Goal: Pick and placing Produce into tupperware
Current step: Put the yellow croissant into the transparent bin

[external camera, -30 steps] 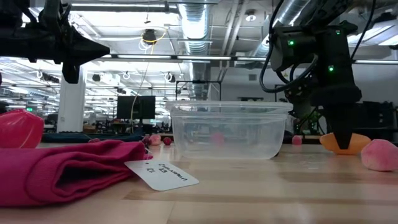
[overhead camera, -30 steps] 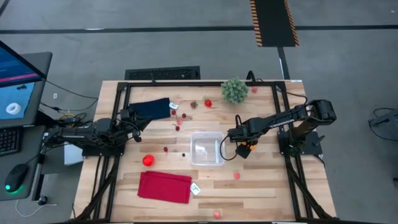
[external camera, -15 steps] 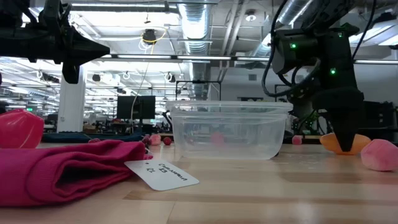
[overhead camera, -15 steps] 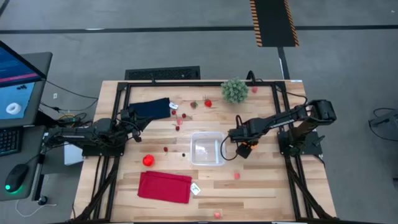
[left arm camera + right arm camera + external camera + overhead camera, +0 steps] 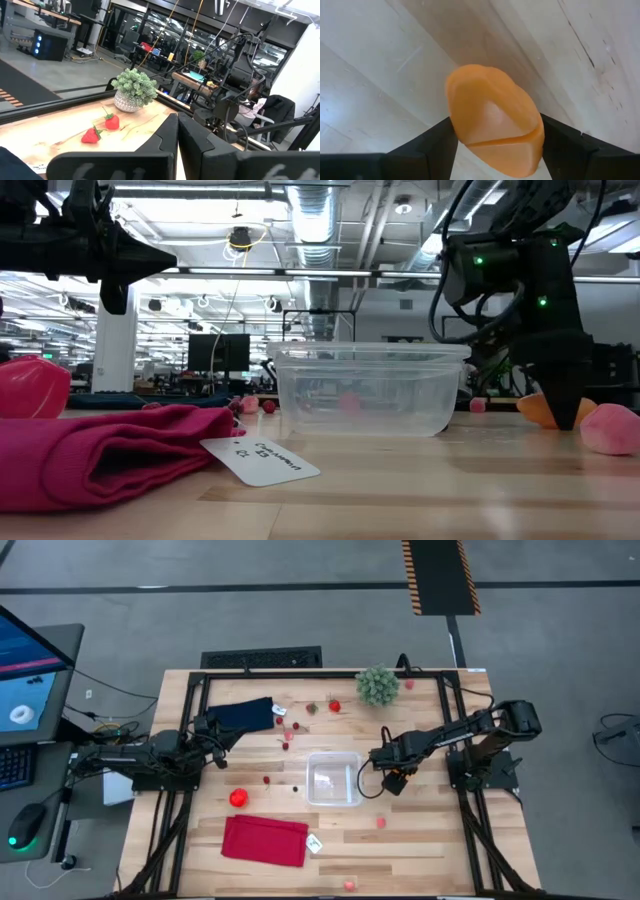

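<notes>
Orange produce lies on table between right gripper fingers, both sides flanked, still open; tupperware just beside. Left gripper shut, empty, far.

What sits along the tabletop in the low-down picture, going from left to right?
Red round fruit → folded red cloth → white tag → clear tupperware → right gripper over the orange piece → pink piece.

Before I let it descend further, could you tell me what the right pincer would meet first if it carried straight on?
The right pincer points down at the orange produce piece lying between its fingers; right under that is the wooden table.
</notes>
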{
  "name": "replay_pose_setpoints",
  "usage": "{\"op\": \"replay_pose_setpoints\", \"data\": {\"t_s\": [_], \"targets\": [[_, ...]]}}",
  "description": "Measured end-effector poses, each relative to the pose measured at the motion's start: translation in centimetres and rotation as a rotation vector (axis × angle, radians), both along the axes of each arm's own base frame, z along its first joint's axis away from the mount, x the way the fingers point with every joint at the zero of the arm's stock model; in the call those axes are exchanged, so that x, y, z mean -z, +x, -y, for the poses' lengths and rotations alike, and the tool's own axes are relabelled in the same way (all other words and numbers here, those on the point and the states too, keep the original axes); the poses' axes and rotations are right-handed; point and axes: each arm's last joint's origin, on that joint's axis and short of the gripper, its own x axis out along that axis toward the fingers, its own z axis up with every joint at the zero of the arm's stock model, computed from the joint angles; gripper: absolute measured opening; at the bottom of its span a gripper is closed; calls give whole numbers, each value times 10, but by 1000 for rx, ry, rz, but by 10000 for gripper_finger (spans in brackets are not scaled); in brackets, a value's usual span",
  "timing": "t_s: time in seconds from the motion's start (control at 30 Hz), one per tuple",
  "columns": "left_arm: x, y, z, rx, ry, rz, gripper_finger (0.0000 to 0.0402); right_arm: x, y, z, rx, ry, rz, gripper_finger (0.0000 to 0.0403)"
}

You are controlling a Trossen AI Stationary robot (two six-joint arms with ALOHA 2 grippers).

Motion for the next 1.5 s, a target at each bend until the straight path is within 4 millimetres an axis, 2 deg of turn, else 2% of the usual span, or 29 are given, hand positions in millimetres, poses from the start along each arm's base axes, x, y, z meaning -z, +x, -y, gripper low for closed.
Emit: {"op": "replay_pose_setpoints", "data": {"t_s": [0.23, 0.37, 0.57, 0.77, 0.93, 1.13, 1.33, 1.5], "targets": [[0, 0, 0, 1, 0, 0, 0, 0, 1, 0, -13, 3, 9, 220], [0, 0, 0, 1, 0, 0, 0, 0, 1, 0, -21, 4, 14, 222], [0, 0, 0, 0, 1, 0, 0, -3, 8, 0, -44, -1, 52, 259], [0, 0, 0, -2, 0, 0, 0, -7, 17, 4, -61, 5, 108, 218], [0, 0, 0, -4, 0, 0, 0, -11, 20, 8, -67, 10, 116, 218], [0, 0, 0, -5, 0, 0, 0, -17, 25, 9, -85, 32, 132, 244], [0, 0, 0, -5, 0, 0, 0, -29, 33, 8, -109, 39, 159, 218], [0, 0, 0, -5, 0, 0, 0, -41, 41, 8, -127, 38, 191, 227]]}}
